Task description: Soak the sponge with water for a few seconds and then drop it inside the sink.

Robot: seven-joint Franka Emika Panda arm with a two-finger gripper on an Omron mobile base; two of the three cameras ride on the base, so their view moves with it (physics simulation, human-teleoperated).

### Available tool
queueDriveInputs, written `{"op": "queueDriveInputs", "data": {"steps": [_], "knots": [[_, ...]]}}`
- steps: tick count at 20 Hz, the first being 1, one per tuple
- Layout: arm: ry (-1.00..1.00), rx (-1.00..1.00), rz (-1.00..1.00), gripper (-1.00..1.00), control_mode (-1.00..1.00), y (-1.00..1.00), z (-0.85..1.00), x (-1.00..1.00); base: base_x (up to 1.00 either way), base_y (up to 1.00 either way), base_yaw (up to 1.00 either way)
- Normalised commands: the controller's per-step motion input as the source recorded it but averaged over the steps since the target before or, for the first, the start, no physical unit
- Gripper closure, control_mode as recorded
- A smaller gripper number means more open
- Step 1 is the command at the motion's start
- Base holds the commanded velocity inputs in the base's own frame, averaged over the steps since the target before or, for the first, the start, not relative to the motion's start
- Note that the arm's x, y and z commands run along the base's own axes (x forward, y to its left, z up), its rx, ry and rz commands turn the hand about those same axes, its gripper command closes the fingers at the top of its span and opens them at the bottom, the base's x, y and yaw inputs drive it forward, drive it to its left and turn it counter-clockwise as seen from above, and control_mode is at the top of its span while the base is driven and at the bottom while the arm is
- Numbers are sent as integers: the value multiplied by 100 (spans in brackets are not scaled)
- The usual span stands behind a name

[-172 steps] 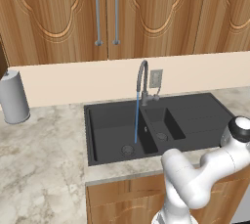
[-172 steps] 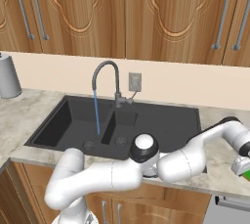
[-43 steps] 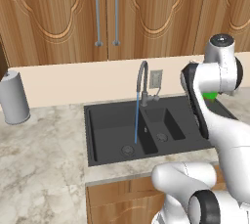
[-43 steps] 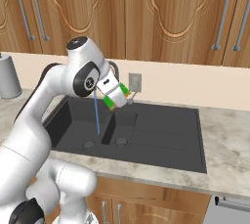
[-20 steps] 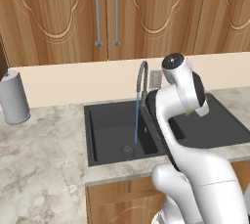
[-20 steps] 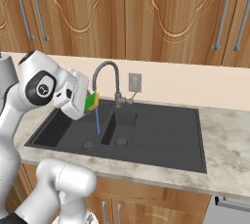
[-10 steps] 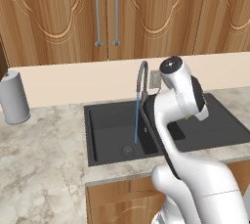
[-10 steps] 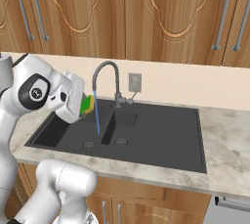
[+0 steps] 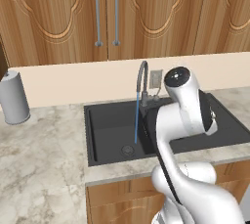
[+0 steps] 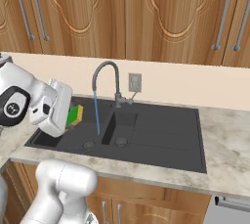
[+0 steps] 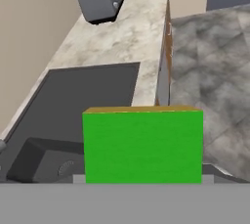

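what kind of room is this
A kitchen, rendered rather than real by the look of it. A dark sink is set in a marble-look counter, its faucet is running water, and wooden cabinets hang on the wall above.

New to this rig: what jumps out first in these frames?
The bright green sponge, held in the hand high up in front of the dark sink, nearer the cameras than the thin blue water falling from the curved faucet. A grey paper towel roll stands on the counter at far left.
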Motion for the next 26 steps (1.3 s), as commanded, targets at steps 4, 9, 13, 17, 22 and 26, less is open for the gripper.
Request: {"op": "queueDriveInputs", "data": {"steps": [4, 9, 13, 17, 22, 26], "knots": [[0, -11, 0, 100, -100, 67, 0, -27, 0, 0, 0], [0, -13, 0, 100, -100, 79, -3, -25, 0, 0, 0], [2, -16, -1, 100, -100, 71, -11, -2, 0, 0, 0], [12, -10, -1, 100, -100, 30, -23, 41, 0, 0, 0], [18, -7, 0, 100, -100, 8, -17, 60, 0, 0, 0], [12, -3, -1, 100, -100, 0, -20, 54, 0, 0, 0]]}}
